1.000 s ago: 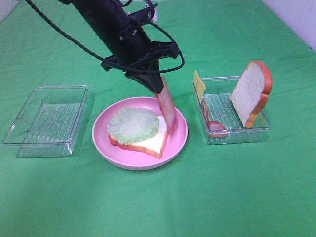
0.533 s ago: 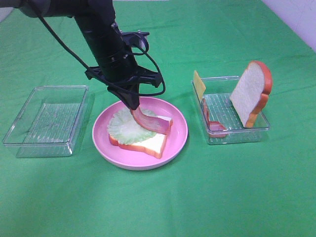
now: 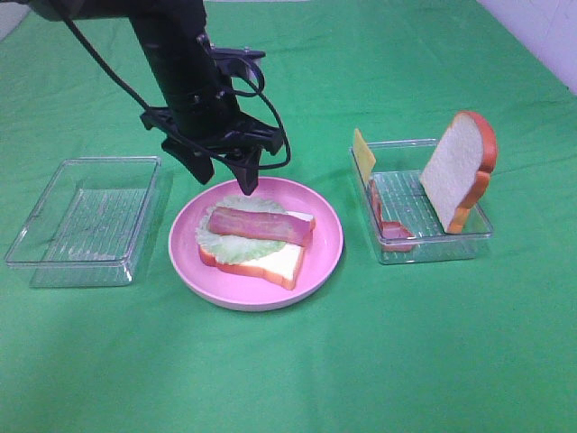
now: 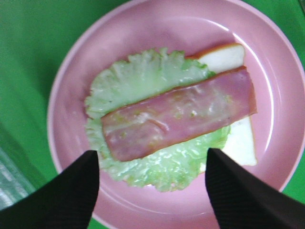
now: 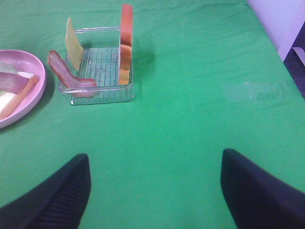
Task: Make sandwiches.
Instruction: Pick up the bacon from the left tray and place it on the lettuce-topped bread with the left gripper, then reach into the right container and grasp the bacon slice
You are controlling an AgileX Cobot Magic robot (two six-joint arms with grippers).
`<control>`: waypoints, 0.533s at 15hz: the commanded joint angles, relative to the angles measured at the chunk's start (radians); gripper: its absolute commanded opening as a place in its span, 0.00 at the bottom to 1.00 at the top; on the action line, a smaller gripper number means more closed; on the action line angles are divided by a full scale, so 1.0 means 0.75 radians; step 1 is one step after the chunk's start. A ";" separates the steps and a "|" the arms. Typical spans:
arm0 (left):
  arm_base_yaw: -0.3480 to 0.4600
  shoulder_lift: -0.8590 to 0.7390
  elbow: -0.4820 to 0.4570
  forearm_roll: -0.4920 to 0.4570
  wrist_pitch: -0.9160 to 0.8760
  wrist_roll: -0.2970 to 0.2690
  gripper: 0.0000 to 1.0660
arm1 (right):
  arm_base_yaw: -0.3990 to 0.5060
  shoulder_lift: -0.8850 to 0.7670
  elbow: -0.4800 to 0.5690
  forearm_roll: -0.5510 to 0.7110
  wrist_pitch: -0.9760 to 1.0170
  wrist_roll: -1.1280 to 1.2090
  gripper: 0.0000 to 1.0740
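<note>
Ext high: L gripper (image 3: 225, 178) hangs just over the far rim of the round pink plate (image 3: 329, 236), jaws spread wide, nothing in them. Half a sec ago it was pinching the reddish bacon strip (image 3: 260, 225); that strip now lies flat across the pale green lettuce leaf (image 3: 236, 248) on the white bread slice with orange-brown crust (image 3: 287, 262). So the bacon layer looks done, and the half-built sandwich sits on the plate. The clear plastic tray (image 3: 433, 248) to the right holds the yellow cheese square (image 3: 363, 153), a 2nd bacon strip (image 3: 388, 225) & the upright bread slice (image 3: 458, 171). L wrist: L gripper (image 4: 151, 157) is wide, clear of the bacon strip (image 4: 181, 117), which lies diagonally on the lettuce leaf (image 4: 143, 81). R wrist: R gripper (image 5: 155, 157) is wide & empty over green cloth (image 5: 200, 86), well apart from the tray (image 5: 102, 98). Prob cheese next, then the top slice.
</note>
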 commanded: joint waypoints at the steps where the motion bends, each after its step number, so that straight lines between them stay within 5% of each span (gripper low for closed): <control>1: -0.004 -0.063 -0.065 0.096 0.115 -0.019 0.62 | -0.008 -0.011 -0.004 -0.005 -0.016 -0.015 0.67; 8: -0.004 -0.400 -0.003 0.119 0.253 -0.087 0.62 | -0.008 -0.011 -0.004 -0.005 -0.016 -0.015 0.67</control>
